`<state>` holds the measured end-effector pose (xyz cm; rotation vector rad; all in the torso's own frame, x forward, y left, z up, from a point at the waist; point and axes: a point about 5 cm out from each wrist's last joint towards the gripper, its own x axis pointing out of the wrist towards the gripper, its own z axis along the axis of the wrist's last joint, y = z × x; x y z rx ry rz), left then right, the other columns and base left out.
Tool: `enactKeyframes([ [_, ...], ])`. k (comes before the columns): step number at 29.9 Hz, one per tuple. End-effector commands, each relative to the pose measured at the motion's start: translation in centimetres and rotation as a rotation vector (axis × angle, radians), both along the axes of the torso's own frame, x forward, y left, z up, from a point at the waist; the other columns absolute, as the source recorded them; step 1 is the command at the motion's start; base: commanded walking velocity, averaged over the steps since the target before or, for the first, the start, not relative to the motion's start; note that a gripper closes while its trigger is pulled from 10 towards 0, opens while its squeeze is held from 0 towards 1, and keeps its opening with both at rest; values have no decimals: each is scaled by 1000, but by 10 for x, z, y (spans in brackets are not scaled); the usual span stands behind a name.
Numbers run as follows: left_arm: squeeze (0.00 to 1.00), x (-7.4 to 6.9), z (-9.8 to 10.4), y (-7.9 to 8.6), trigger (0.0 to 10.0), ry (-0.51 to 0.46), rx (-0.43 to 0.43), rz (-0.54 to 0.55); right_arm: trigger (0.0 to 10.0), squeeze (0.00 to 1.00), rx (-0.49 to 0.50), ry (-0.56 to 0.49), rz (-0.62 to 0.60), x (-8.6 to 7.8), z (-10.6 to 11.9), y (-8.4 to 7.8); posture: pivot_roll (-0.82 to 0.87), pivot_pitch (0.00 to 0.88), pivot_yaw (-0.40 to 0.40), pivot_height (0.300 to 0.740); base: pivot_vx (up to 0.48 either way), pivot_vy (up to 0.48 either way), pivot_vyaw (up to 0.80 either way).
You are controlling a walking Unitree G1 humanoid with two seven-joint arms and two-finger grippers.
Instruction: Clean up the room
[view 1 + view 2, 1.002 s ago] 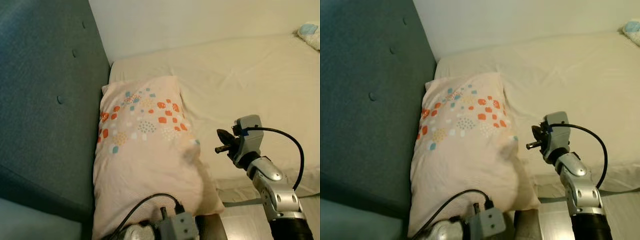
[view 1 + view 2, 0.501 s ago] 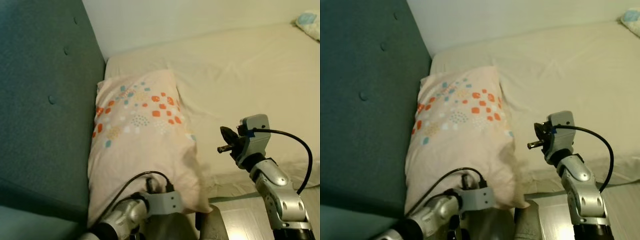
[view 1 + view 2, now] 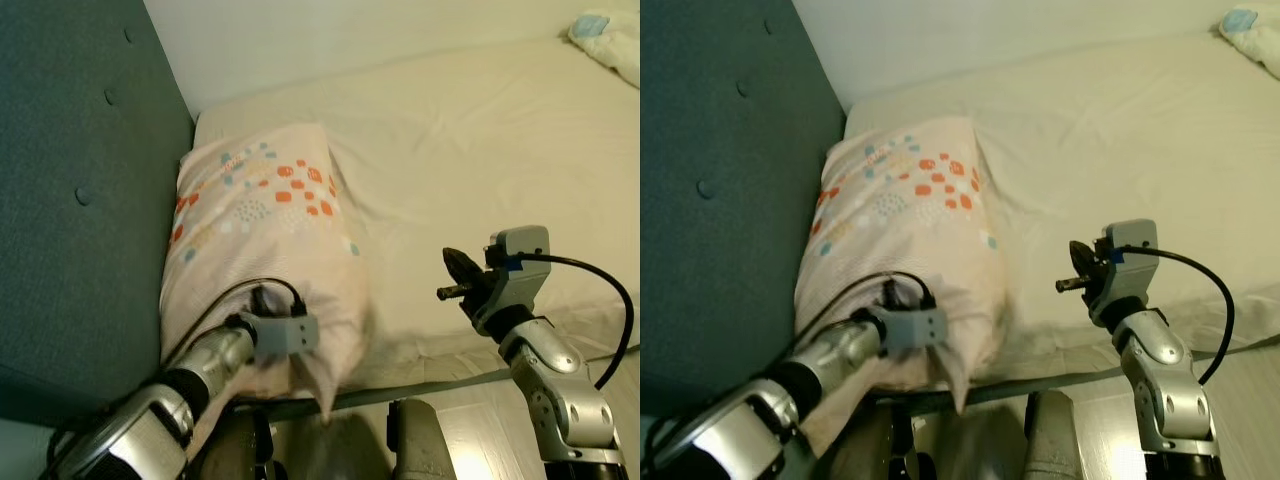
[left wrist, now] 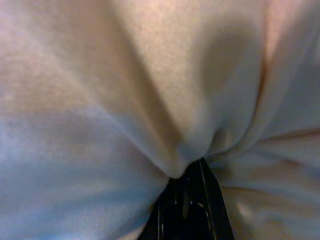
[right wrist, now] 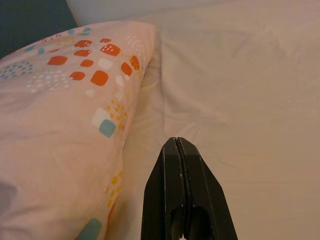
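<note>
Left gripper [image 4: 187, 170] is clenched on the pillow [image 3: 255, 215], fabric bunched at its tips; right gripper [image 5: 181, 150] hovers beside it, fingers pressed together.

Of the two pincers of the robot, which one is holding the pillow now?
The left pincer: its black fingers pinch a fold of the pink patterned pillow at its near end. The right pincer is shut on nothing, raised over the bed sheet beside the pillow.
</note>
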<state>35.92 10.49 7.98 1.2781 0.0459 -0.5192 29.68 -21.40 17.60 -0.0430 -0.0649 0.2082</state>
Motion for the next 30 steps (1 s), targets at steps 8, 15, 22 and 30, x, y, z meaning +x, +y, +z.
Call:
enactKeyframes([
  [8,0,-2,-6,25,0,43,13,37,10000,0,13,20,18,-4,-5,7,-179,325,115,600,0,0,0],
  [15,0,-41,-34,8,0,366,-280,-215,10000,0,26,41,43,-6,-11,15,-170,317,119,600,0,0,0],
  [22,0,-72,-18,29,0,506,-638,-373,10000,0,85,71,77,-2,-21,32,-147,266,111,600,0,0,0],
  [30,0,-92,15,73,0,624,-815,-357,10000,0,116,82,122,1,-29,44,-132,182,111,600,0,0,0],
])
